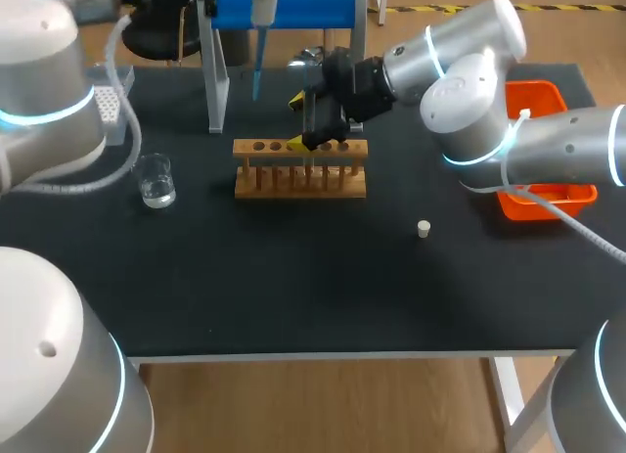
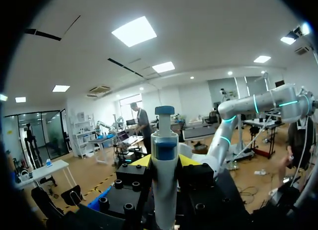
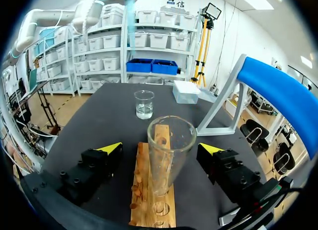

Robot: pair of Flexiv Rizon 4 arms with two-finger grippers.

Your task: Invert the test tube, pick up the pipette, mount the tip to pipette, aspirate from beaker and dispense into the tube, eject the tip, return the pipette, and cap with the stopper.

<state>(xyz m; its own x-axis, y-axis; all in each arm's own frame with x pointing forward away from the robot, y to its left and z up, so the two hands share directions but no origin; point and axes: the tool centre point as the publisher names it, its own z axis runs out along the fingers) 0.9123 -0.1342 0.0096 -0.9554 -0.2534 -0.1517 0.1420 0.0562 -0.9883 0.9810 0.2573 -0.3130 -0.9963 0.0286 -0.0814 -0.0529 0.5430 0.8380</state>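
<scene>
**Tube stands mouth up in the rack, pipette sits in the left gripper**

Nearest the worktop's front edge, toward the right, we see the small white stopper (image 1: 424,229) lying alone. Further in, near the left edge, stands the beaker (image 1: 156,182) with a little clear liquid in it. At the middle of the worktop the wooden rack (image 1: 300,169) holds the glass tube (image 3: 169,140), mouth up, leaning slightly. Our right gripper (image 3: 160,149) hangs over it, its jaws wide on either side of the tube and touching neither side. An orange bin (image 1: 572,194) sits by the right edge. At the far edge stands the blue-topped stand (image 1: 293,8). There our left gripper (image 2: 165,163) clamps the pipette (image 2: 164,135), a finger against each side of it.
</scene>
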